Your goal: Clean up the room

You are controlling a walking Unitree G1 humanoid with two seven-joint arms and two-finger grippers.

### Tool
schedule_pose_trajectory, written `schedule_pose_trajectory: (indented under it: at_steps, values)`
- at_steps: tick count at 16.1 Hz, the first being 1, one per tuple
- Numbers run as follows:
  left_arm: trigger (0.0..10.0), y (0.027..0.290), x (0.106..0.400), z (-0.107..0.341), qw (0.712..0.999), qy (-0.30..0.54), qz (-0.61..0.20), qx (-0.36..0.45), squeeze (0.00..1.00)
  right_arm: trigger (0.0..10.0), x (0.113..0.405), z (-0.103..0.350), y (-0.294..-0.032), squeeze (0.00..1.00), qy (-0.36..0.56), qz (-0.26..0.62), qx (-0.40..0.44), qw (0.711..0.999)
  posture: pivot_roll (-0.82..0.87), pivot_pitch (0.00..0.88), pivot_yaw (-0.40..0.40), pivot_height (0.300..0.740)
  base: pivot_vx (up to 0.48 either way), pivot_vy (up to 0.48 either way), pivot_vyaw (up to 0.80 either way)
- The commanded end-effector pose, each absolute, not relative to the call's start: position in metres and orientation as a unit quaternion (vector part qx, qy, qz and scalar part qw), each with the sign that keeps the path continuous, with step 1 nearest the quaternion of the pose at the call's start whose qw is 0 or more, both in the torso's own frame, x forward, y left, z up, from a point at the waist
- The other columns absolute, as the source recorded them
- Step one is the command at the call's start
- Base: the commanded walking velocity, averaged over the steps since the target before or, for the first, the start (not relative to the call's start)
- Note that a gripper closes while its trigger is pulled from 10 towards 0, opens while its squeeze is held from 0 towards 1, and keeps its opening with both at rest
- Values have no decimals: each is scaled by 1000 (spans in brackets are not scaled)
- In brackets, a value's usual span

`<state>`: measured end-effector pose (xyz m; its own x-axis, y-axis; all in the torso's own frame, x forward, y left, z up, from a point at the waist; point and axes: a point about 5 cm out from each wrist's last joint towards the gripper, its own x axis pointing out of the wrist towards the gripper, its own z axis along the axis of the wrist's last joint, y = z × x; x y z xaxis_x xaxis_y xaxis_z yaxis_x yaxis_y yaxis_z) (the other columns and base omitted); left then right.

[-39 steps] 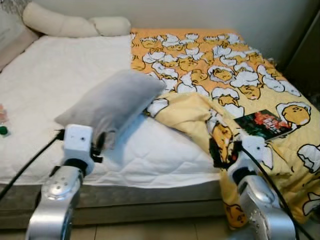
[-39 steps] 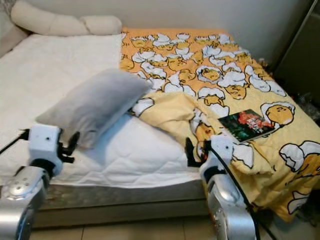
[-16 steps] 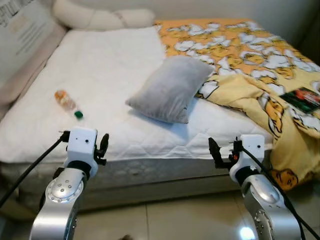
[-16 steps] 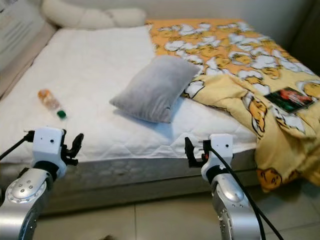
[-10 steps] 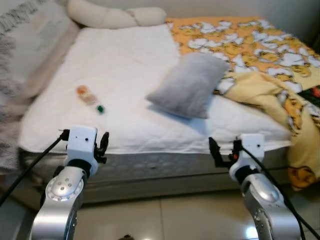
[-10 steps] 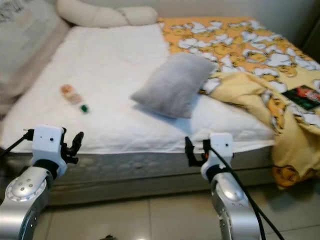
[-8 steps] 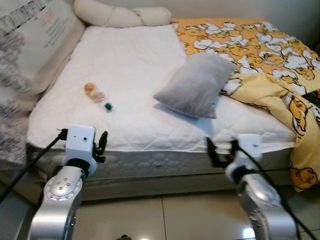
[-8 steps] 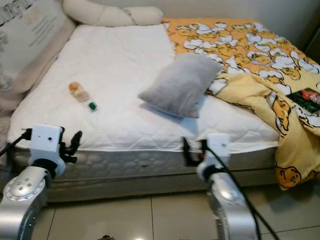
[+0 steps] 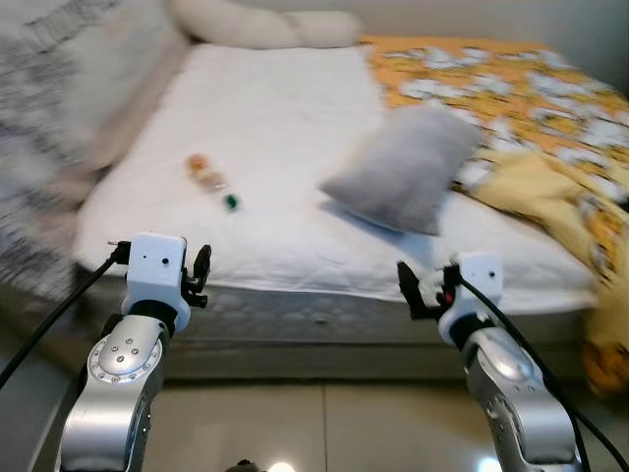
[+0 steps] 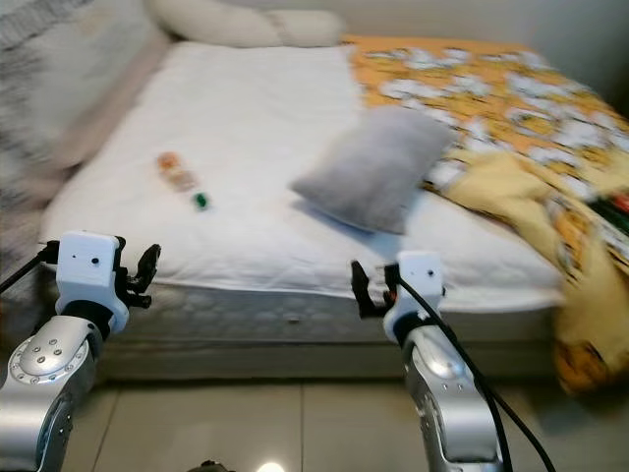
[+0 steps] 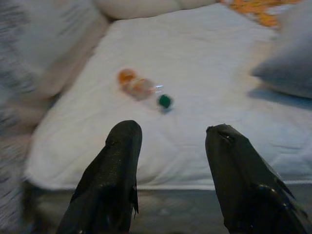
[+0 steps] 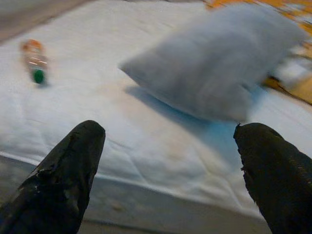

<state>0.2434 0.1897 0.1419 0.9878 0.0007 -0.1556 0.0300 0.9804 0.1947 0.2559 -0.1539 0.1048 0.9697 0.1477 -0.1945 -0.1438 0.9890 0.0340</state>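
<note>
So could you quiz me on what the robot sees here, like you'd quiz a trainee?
1. True or false: the bottle stands upright on the bed.
2. What lies nearest the blanket? A) bottle B) grey pillow C) long cream pillow
3. Fill in: both the left gripper and right gripper have their fingers ____.

Key: 1 false, it lies on its side; 2 B; 3 open.

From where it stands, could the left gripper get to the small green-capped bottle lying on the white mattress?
Probably yes. The left gripper is open and points toward the small green-capped bottle, which lies alone on the white mattress with nothing between them; it may need to step closer.
</note>
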Motion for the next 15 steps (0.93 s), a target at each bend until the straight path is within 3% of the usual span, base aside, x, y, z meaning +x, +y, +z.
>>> schedule_pose_trajectory:
  at_steps: [1,10,15]
  values:
    - [10000,191,244,142,992,80,-1,101,0,10000,259,108,-151,0,91,81,8,993,-49,0,-9,740,285,0,800]
    - [10000,192,244,144,992,76,-1,101,0,10000,265,106,-145,0,94,103,-13,990,-45,0,-10,740,284,0,667]
    - [10000,193,242,142,992,77,2,99,0,10000,265,103,-144,0,99,110,-27,989,-41,0,-23,740,280,0,0]
